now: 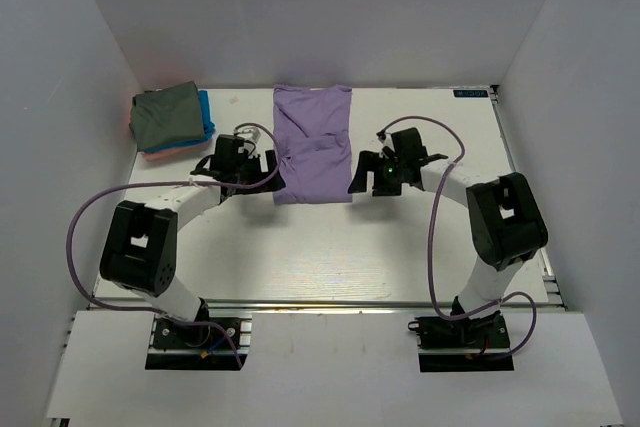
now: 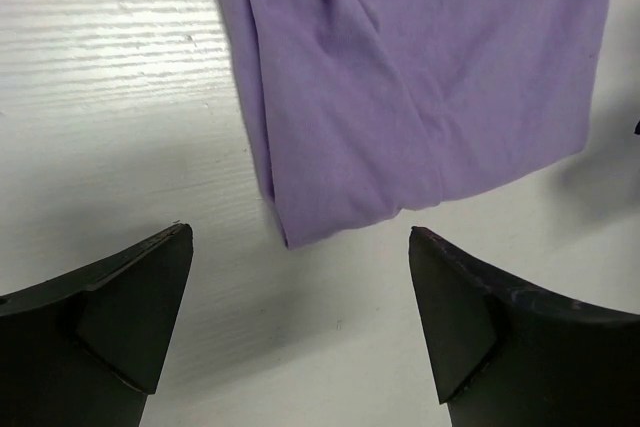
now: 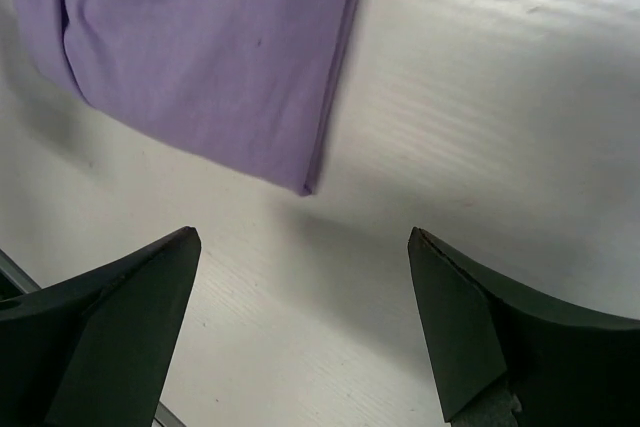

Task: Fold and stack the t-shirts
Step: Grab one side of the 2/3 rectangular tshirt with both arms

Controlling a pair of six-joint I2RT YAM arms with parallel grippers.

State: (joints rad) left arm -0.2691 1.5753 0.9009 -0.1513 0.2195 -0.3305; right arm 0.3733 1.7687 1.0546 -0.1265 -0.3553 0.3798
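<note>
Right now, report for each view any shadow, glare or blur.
Top external: even light, sharp, faint shadows on the table. Left wrist: lavender shirt crisp, grey shadows around its hem. Right wrist: table bright upper right, shadowed from the centre towards the right.

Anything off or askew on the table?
Nothing spilled or damaged. In the far left corner the pile is ragged: the blue shirt pokes out to the right of the olive-grey shirt on top, and the salmon shirt shows along its near edge. The lavender shirt lies in a long strip, creased mid-length.

lavender shirt (image 1: 312, 144) folded, table centre | folded stack (image 1: 172, 119) far-left corner
</note>
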